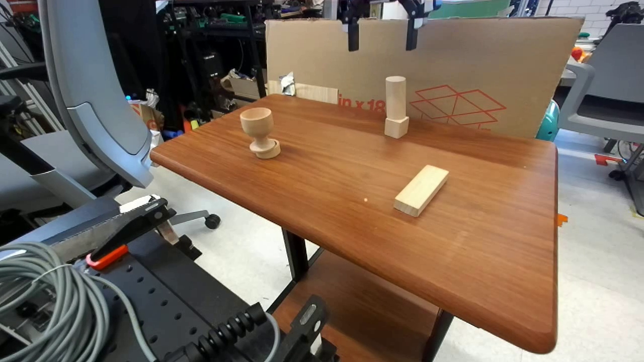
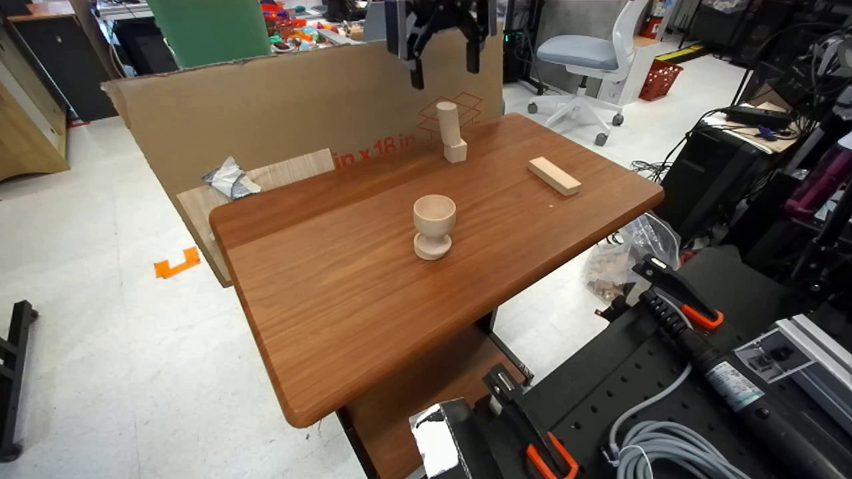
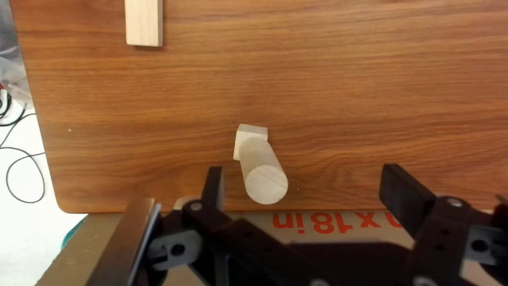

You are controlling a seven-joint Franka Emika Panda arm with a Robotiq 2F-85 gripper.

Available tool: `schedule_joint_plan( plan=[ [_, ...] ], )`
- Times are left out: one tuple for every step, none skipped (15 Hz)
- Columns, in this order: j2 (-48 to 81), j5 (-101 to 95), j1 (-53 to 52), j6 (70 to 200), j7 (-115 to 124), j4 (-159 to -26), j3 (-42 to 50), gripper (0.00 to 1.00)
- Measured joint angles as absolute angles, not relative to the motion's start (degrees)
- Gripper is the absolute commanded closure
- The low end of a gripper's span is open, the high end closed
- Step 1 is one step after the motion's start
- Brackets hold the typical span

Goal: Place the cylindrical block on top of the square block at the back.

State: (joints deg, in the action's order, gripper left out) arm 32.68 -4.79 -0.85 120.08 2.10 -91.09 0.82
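The cylindrical block (image 1: 396, 97) is a tall light-wood cylinder standing upright on top of the square block (image 1: 396, 127), near the table's back edge. Both also show in an exterior view, where the cylinder (image 2: 448, 124) stands off-centre on the cube (image 2: 456, 152). In the wrist view the cylinder (image 3: 265, 178) partly hides the cube (image 3: 253, 128). My gripper (image 1: 383, 49) is open and empty, above and apart from the cylinder; it also shows in an exterior view (image 2: 445, 79). In the wrist view the cylinder's top appears between the fingers (image 3: 301, 178), nearer the left finger.
A flat rectangular wooden block (image 1: 421, 191) lies on the table (image 1: 322, 166); it also shows in the wrist view (image 3: 143, 24). A wooden cup shape (image 1: 257, 123) on a round base stands on the table. A cardboard sheet (image 2: 279, 113) stands behind the back edge.
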Motion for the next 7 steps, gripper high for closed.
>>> schedule_joint_plan(
  plan=[
    [30.1,-3.4,-0.2,119.9,1.7,-93.2,0.8,0.0],
    [27.6,-2.2,0.7,119.2,1.4,-95.3,0.9,0.0],
    [25.2,-1.0,1.7,118.4,1.0,-97.4,1.0,0.0],
    [22.7,0.0,2.9,118.0,0.1,-99.7,1.2,0.0],
    [20.4,0.6,4.0,118.0,-1.1,-102.1,1.5,0.0],
    [18.3,0.7,4.9,117.9,-2.1,-104.4,1.8,0.0],
    [16.6,0.7,5.5,117.9,-2.9,-106.3,2.1,0.0]
  ],
)
